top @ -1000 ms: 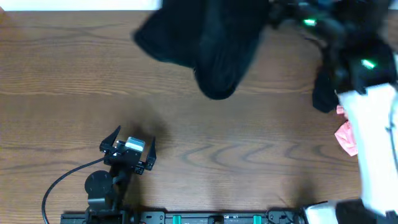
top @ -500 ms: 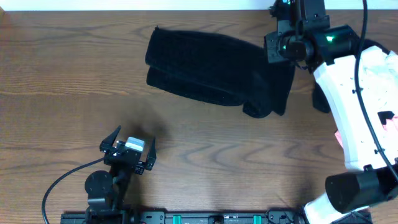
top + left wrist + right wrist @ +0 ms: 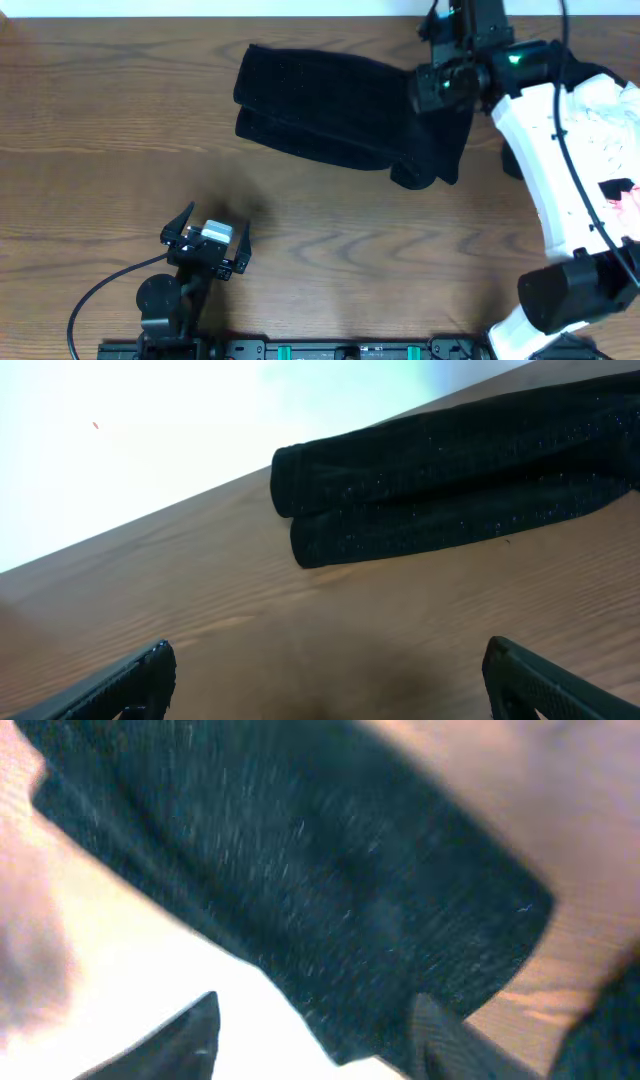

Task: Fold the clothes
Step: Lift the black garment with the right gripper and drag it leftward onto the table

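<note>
A black garment (image 3: 335, 112) lies folded in a long band across the far middle of the table, and the left wrist view shows its two stacked layers (image 3: 450, 475). My right gripper (image 3: 435, 88) hovers over the garment's right end with its jaws apart. In the right wrist view the black cloth (image 3: 300, 860) slants across the frame, one corner of it reaching down beside the right finger (image 3: 455, 1040), and nothing is pinched. My left gripper (image 3: 205, 240) rests near the front edge, open and empty, well short of the garment.
A heap of white and pink clothes (image 3: 612, 110) sits at the right edge under my right arm, with a dark piece (image 3: 515, 155) beside it. The table's far edge runs just behind the garment. A black cable (image 3: 100, 290) trails from the left arm's gripper.
A second ago the black garment hung bunched from my shut right gripper. It now lies flat on the table, and the right jaws have opened and let it go. The left arm has not moved.
</note>
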